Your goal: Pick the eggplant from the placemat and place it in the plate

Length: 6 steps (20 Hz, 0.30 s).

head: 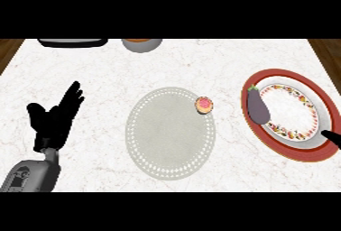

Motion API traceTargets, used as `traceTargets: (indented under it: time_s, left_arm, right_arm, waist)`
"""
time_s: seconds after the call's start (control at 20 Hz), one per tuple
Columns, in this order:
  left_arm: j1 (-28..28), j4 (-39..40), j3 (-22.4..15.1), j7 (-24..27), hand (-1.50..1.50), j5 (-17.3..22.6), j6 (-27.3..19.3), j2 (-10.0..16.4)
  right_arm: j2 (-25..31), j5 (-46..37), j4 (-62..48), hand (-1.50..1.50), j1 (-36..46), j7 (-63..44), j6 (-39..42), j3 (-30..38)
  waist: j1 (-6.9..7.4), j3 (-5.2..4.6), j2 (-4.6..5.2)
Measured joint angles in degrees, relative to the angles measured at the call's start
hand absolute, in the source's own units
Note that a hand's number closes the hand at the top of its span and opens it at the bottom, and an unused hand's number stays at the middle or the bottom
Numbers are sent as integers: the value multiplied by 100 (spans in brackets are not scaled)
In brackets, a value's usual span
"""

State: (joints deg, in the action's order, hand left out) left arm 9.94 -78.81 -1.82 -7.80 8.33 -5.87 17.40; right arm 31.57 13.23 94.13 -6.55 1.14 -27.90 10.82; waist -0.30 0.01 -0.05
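Observation:
A dark purple eggplant [258, 107] lies on the left rim of the white patterned plate [297, 113], which rests on a red charger at the right. The round grey placemat [166, 135] sits mid-counter with a small pink-and-orange item [205, 104] on its upper right edge. My left hand [57, 118] stands open at the left, fingers up, well apart from the placemat. Only a black fingertip of my right hand [331, 136] shows at the right edge, just past the plate's lower right rim, touching nothing that I can see.
A dark tray [72, 42] and a grey bowl [141, 44] sit at the counter's far edge. Wooden floor shows beyond the counter's left and right edges.

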Motion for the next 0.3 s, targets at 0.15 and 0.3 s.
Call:
traceTargets:
  time_s: [0.15, 0.3]
  left_arm:
    - [6, -98, 50, -113, 0, -96, 1, -77]
    - [-147, -245, 125, -117, 0, -80, 120, -70]
  right_arm:
    - [-53, -126, 110, -150, -192, -78, 198, 191]
    - [5, -72, 22, -150, -367, -34, 529, 510]
  waist:
    - [2, -2, 0]
    - [5, 0, -1]
